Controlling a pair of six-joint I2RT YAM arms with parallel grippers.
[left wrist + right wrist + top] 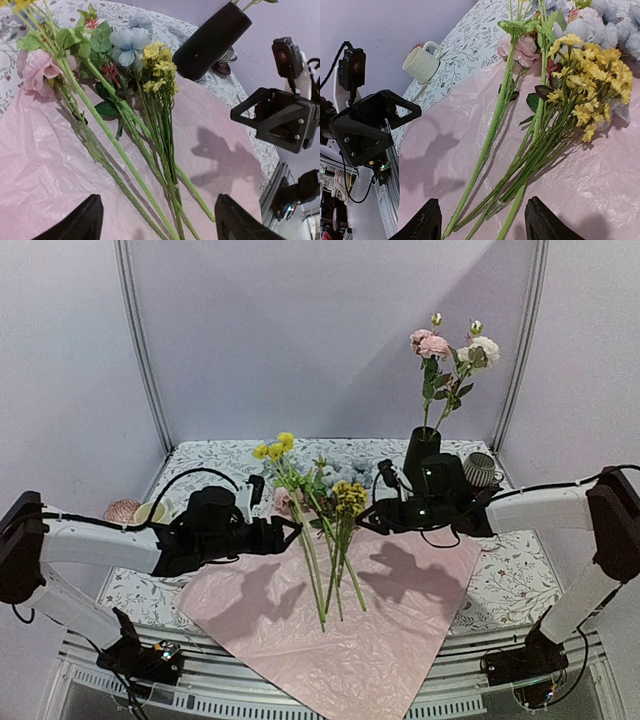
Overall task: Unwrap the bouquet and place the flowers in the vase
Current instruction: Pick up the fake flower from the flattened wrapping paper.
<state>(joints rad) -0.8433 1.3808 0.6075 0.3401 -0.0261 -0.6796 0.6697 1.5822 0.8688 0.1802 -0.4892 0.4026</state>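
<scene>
Pink paper (pixel 350 640) lies spread flat, unwrapping done, with most flowers (pixel 330 530) loose on it. A few stand in the vase (pixel 420 455). The left hand (pixel 157 220) and right hand (pixel 484 220) hover open and empty.
</scene>
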